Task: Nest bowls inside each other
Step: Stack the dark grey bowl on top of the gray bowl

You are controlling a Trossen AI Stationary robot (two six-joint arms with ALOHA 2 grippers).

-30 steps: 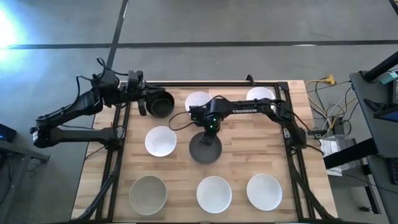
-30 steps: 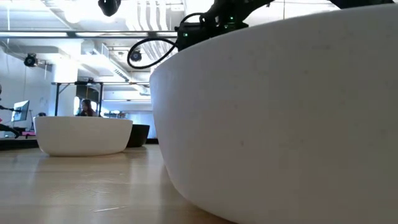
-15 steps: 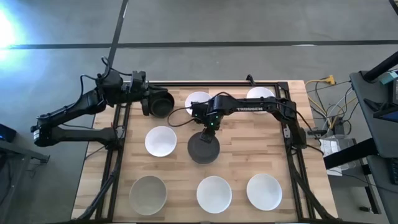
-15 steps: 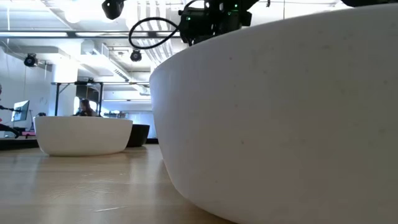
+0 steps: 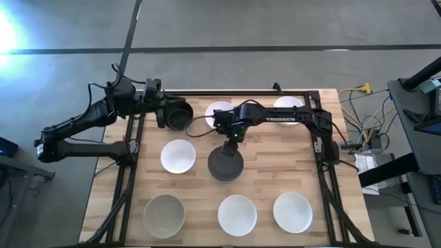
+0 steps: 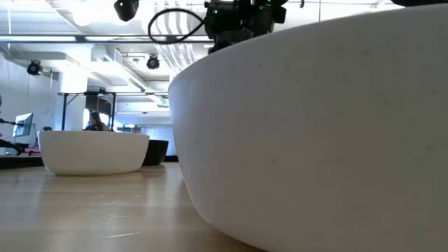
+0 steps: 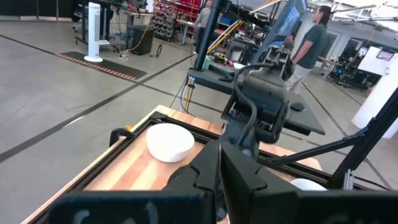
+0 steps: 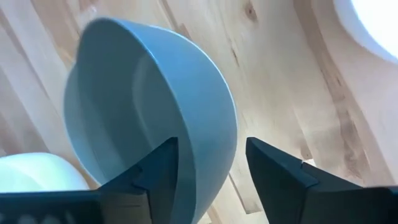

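Landmark is the dark grey round smooth bowl [image 5: 226,164], which stands upright mid-table on the light wooden plank table [image 5: 275,155].

My right gripper [image 5: 231,137] is over the far rim of that bowl. The jaws are partly open. In the right wrist view one finger [image 8: 158,171] sits on the inner side of the rim and the other is outside it. I can't tell whether either finger touches the rim, and the bowl rests on the wood, not lifted.

My left gripper [image 5: 162,112] is far-left of the grey bowl, at the table's far-left corner. The jaws are pinched tight on the rim of the black round glossy bowl [image 5: 179,114], which is tilted with its opening partly sideways and is held in the air above the table.

Other bowls, all plain, round, upright and apart from each other:
- White bowl [image 5: 178,156], just left of the grey one.
- White bowl [image 5: 218,110], just beyond the grey one and partly under my right arm.
- White bowl [image 5: 288,105], far-right of it.
- Pale grey bowl [image 5: 164,214], near-left of it.
- White bowl [image 5: 237,214], straight nearer.
- White bowl [image 5: 292,211], near-right.

None of these bowls has another nested in it. The low view is mostly filled by one white bowl's wall [image 6: 315,140].
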